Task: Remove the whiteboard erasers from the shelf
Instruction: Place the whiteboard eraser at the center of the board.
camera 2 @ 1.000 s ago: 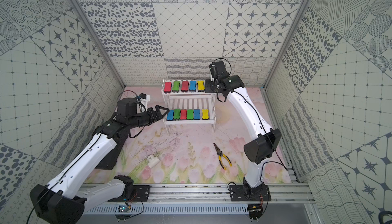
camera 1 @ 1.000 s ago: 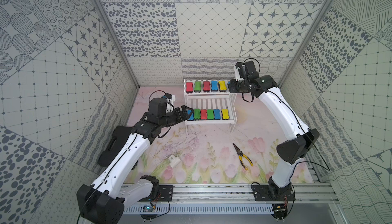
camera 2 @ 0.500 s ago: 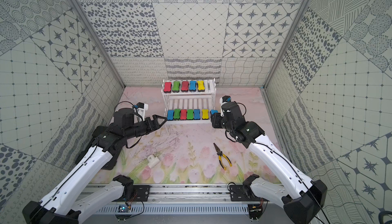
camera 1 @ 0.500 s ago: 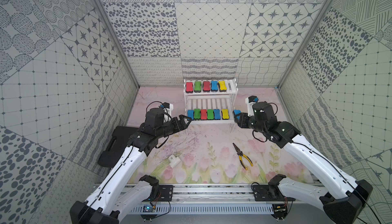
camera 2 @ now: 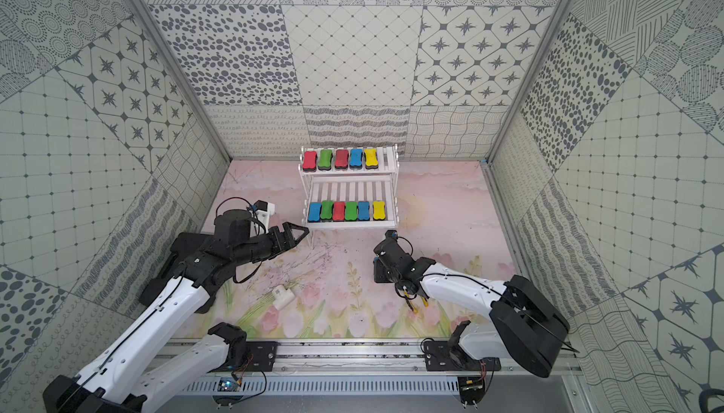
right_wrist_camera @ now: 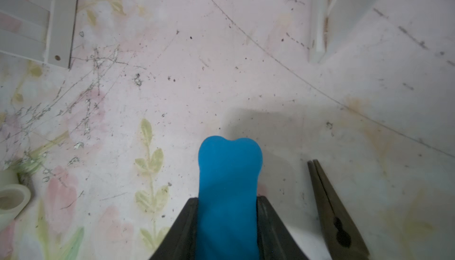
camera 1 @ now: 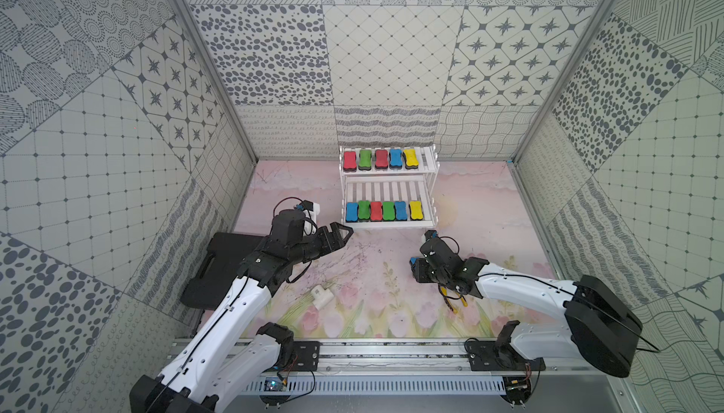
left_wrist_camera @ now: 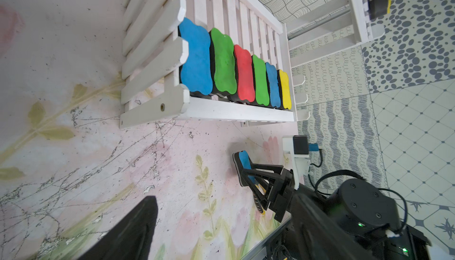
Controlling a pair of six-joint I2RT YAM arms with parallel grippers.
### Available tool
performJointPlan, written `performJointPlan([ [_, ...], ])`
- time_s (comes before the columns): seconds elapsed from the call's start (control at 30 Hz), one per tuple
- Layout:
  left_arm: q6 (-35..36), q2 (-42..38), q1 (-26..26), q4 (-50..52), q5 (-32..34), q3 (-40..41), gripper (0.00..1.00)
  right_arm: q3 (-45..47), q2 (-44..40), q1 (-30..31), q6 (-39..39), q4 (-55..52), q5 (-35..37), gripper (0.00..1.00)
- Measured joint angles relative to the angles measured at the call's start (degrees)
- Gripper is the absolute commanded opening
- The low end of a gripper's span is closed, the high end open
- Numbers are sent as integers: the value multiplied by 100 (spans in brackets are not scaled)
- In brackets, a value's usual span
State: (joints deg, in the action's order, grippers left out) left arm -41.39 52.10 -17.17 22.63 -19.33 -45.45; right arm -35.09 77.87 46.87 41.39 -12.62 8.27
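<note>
**Floral tabletop (camera 1: 376,297): blue eraser (right_wrist_camera: 229,172) off shelf (camera 1: 391,225)**

Right jaws clamp the blue eraser near its waist, low over the tabletop, perhaps touching it. Left jaws gape beside the shelf, which holds eleven erasers (camera 1: 376,211). They look light and squashy, so pinch waists gently.

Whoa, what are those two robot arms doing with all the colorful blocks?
They are taking erasers off the white shelf. The right claw is squeezing a blue eraser down near the flowery table, in front of the shelf. The left claw is open and empty by the shelf's bottom corner. Eleven erasers sit on it: five up top, six below.
</note>
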Motion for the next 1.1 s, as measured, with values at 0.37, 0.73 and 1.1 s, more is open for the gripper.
performJointPlan([
  [0.37,-42,61,0,0,-4,11,89,0,382,17,260,374,321,53],
  [0.73,-42,90,0,2,-35,-26,90,-114,-326,192,271,-409,439,57],
  [1.1,-59,83,-83,-9,-146,-33,90,-2586,-1401,-83,-688,-1849,597,56],
])
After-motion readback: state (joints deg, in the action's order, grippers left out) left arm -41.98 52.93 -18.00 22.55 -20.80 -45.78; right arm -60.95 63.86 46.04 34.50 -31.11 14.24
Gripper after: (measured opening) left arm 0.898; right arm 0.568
